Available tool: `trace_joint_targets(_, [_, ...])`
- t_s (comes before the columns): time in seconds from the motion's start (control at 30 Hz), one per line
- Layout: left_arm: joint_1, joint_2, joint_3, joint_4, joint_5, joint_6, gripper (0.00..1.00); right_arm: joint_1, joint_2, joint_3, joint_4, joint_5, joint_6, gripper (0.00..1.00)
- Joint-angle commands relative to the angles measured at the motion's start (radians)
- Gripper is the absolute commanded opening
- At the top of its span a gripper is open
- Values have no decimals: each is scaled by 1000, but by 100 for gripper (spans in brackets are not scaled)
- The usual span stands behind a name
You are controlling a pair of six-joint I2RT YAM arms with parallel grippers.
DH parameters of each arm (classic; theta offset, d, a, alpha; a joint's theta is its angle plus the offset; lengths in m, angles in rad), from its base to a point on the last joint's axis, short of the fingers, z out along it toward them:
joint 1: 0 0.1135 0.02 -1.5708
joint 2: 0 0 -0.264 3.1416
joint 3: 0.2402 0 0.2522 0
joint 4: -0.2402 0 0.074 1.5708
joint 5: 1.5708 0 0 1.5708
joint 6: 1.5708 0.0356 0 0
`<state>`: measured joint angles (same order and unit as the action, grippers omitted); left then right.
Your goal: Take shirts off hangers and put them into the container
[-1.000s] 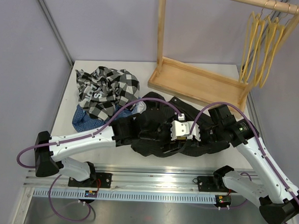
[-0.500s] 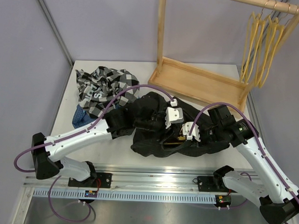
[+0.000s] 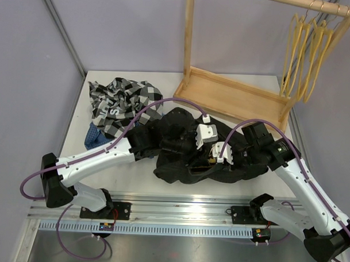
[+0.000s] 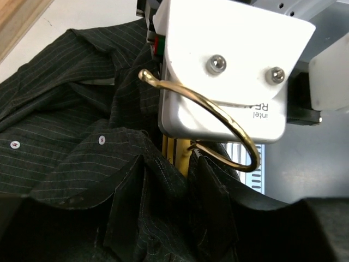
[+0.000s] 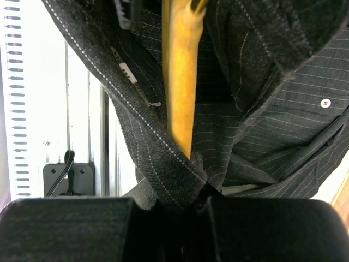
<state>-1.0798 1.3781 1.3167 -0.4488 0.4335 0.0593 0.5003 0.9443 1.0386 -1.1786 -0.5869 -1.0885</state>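
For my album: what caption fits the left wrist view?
A brass hanger hook peeks from a black pinstriped shirt beside the other arm's white camera.

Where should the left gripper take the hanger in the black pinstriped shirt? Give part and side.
Best take the hanger by its yellow neck, just under the metal hook: it stands bare at the open collar of the black pinstriped shirt, while the arms run inside it. Bring the left gripper in from the collar side, one finger each side of the neck.

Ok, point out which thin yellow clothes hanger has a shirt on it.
The hanger inside the black pinstriped shirt, its metal hook poking out; the other hangers hang bare from the wooden rail.
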Motion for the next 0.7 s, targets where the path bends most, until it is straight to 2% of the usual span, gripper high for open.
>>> trace_joint_targets(0.0, [-2,-7,30,-1,25,0,48,12,1,17,45,-28,10,0])
trace_joint_targets(0.13, [-2,9,33,7,42,13,48,14,11,31,31,-40,6,0])
trace_joint_targets(0.4, [-2,38,33,27,56,25,38,26,25,41,27,-64,10,0])
trace_joint_targets(0.43, [-2,39,32,28,56,25,34,27,25,44,28,-68,12,0])
trace_joint_targets(0.47, [-2,39,30,28,57,25,22,29,28,46,28,-71,12,0])
trace_joint_targets(0.57, [-2,33,21,45,62,24,5,30,30,44,27,-70,12,0])
trace_joint_targets(0.6, [-2,27,16,48,63,24,0,30,30,41,28,-68,13,1])
trace_joint_targets(0.67, [-2,18,4,64,67,22,0,30,27,38,30,-65,16,7])
